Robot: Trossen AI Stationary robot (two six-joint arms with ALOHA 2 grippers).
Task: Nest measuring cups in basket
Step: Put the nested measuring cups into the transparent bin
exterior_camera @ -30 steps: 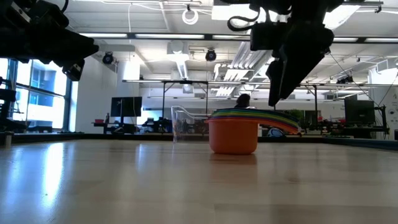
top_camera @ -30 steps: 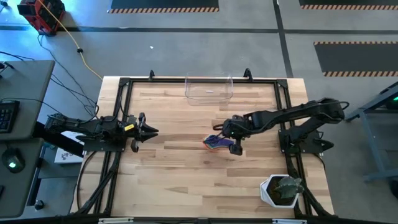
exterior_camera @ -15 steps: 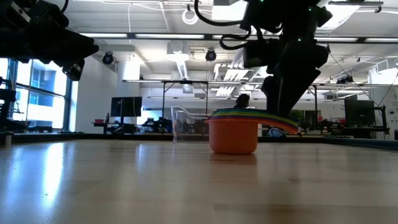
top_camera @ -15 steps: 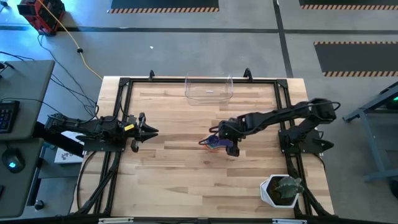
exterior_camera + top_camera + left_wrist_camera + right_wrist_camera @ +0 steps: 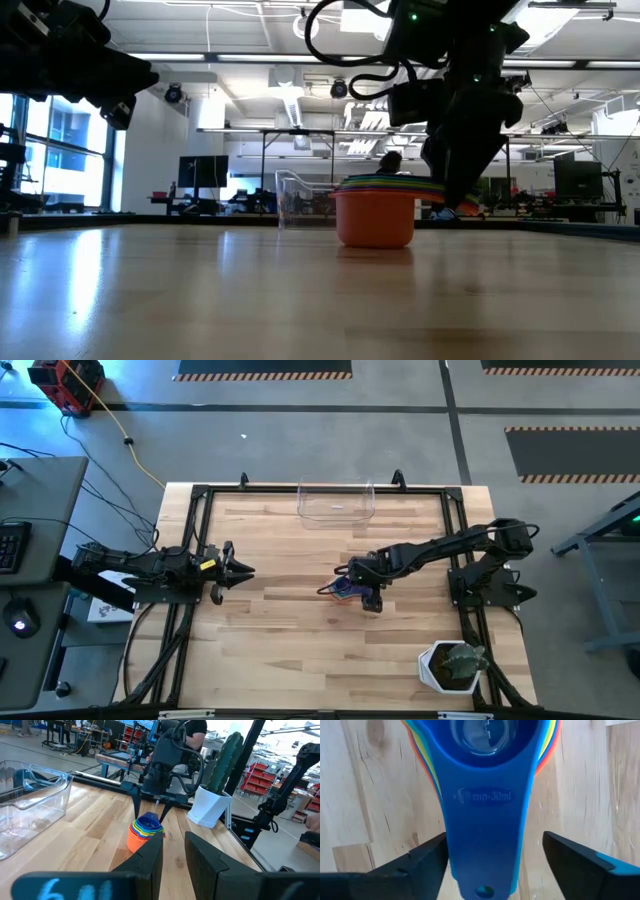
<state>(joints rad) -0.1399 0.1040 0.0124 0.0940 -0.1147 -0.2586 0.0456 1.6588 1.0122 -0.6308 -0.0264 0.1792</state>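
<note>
The stacked rainbow plastic measuring cups (image 5: pixel 343 588), orange at the bottom, sat mid-table, well apart from the clear plastic basket (image 5: pixel 336 502) at the far edge. The right gripper (image 5: pixel 487 862) was open around their blue handles. The left gripper (image 5: pixel 243 571), open, waited at the left side.

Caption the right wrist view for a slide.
Right gripper with open jaws straddling the blue handle of the nested measuring cups on the wooden table.

Orange outermost of the measuring cups (image 5: pixel 375 218), rainbow rims, blue innermost handle; clear basket (image 5: pixel 336 502); pale wood table (image 5: pixel 280 650); white pot (image 5: pixel 438 670), green plant (image 5: pixel 463 660).
</note>
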